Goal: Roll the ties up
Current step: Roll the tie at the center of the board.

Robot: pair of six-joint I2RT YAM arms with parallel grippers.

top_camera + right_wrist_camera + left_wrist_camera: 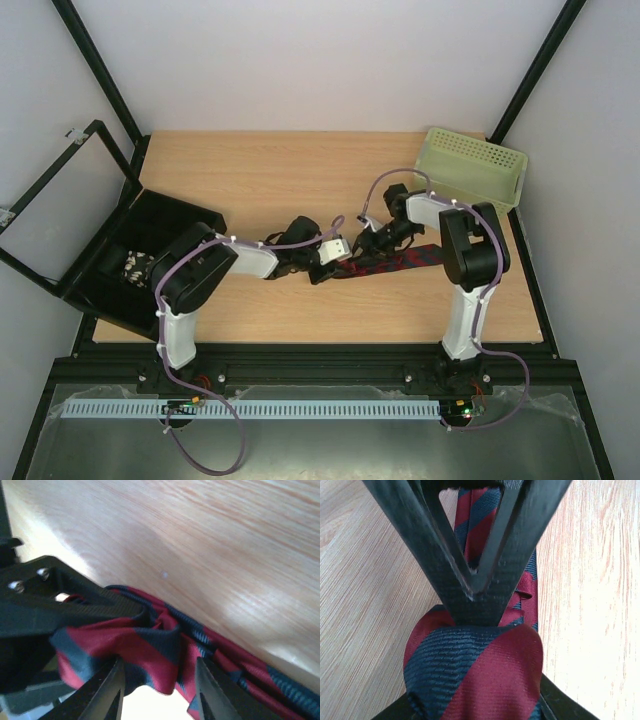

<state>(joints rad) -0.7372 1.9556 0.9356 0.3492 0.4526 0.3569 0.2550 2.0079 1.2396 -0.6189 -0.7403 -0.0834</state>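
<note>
Left wrist — striped tie, possibly part-rolled

Bright even light; glare on table; right wrist view foreground blurred

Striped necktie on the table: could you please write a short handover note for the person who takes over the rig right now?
Left gripper: open around the folded end of the dark red necktie with navy stripes.
Right gripper: open, bunched fabric between its fingers.
Tie: on the wooden table, between both grippers, most of it lying unrolled.
Done: only a first fold.
Left: roll the rest.
</note>
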